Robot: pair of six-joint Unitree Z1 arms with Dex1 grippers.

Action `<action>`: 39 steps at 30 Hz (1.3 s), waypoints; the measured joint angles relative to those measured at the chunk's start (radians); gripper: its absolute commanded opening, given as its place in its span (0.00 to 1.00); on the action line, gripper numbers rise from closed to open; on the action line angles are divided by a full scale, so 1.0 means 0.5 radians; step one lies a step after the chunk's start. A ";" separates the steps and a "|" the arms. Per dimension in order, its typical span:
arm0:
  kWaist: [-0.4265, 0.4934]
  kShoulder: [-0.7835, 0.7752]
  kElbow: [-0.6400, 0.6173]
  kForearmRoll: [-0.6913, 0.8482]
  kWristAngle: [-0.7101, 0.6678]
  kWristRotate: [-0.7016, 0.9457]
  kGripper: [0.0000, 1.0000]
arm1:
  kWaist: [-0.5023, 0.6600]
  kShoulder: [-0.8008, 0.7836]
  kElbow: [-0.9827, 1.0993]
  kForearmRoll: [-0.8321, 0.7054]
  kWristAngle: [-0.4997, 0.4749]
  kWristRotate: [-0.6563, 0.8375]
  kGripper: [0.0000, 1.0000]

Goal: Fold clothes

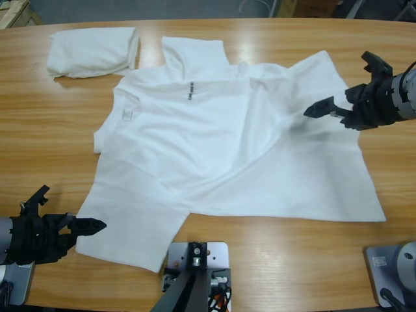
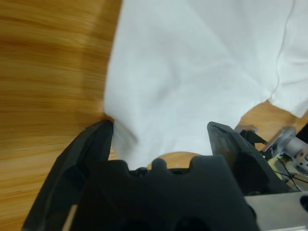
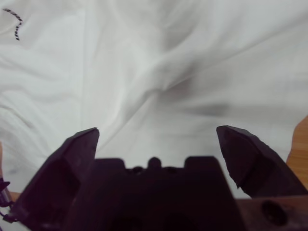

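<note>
White cotton from above: we see one folded T-shirt (image 1: pixel 93 51) at the worktop's (image 1: pixel 39 123) far corner, while the lettered T-shirt (image 1: pixel 227 149) lies spread and rumpled, unfolded. Left wrist: our left gripper (image 2: pixel 159 144) has wide jaws straddling a sleeve edge. Right wrist: our right gripper (image 3: pixel 156 144), jaws wide, hangs over wrinkled cloth, nothing blocking.

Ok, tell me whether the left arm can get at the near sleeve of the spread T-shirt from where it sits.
Probably yes: the left gripper is open right at the sleeve edge, cloth between its jaws in the wrist view, with nothing in the way.
</note>
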State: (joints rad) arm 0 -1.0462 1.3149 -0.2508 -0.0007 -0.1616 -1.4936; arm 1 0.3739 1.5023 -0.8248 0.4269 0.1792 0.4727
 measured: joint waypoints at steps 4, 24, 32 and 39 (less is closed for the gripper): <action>-0.059 0.004 0.003 -0.081 -0.021 -0.013 0.22 | 0.000 -0.026 0.023 -0.015 -0.001 0.000 0.99; -0.172 0.092 0.071 -0.216 0.152 0.011 0.00 | 0.037 -0.116 0.340 -0.246 -0.002 0.322 0.96; -0.172 0.091 0.070 -0.215 0.148 0.011 0.00 | 0.097 -0.559 0.479 0.024 -0.256 1.298 0.97; -0.172 0.124 0.005 -0.215 0.139 0.011 0.00 | 0.610 -0.672 0.507 0.222 -0.364 2.308 0.86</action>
State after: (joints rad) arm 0 -1.1321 1.3770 -0.2484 -0.1084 -0.0921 -1.4880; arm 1 0.6791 1.1663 -0.5715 0.5379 -0.0028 1.6266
